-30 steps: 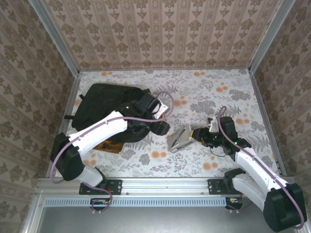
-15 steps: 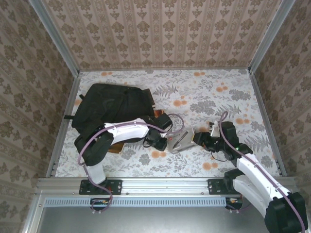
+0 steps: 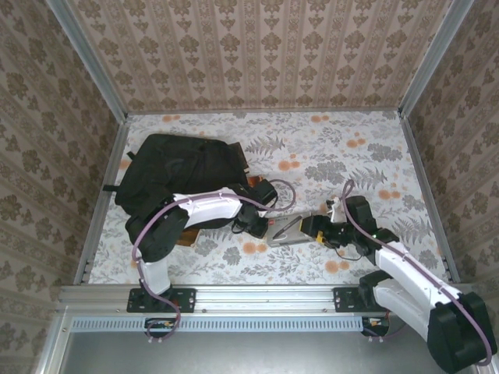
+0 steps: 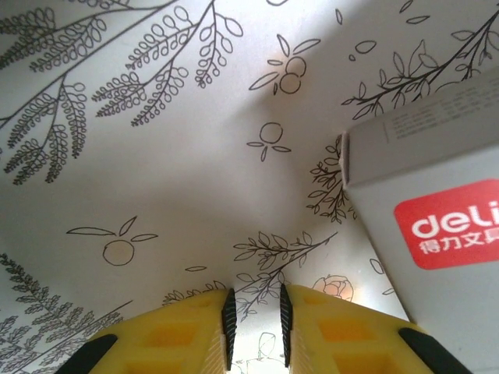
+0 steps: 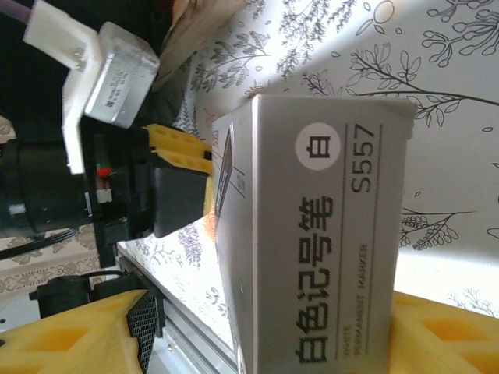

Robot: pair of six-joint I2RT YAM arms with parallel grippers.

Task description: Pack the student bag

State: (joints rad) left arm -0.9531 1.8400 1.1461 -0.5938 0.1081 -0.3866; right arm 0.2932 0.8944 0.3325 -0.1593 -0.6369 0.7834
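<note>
The bag [image 3: 175, 173] lies at the far left of the table [image 3: 343, 148]. The left arm [image 3: 199, 209] crosses its near edge, so this part of the bag is hidden. A brown flat thing [image 3: 184, 235] shows under the arm, too covered to name. The left gripper [image 4: 255, 315] hangs low over the table with its fingers almost pressed together and nothing between them; their lower parts are cut off by the picture edge. Just right of it lies a grey box [image 3: 287, 231]. The right gripper [image 3: 315, 227] has its fingers spread on both sides of the box. One finger lies against the box and a gap shows beside the other, so I cannot tell if it pinches. The bag is near the left gripper, on its far left side, and well apart from the right gripper.
</note>
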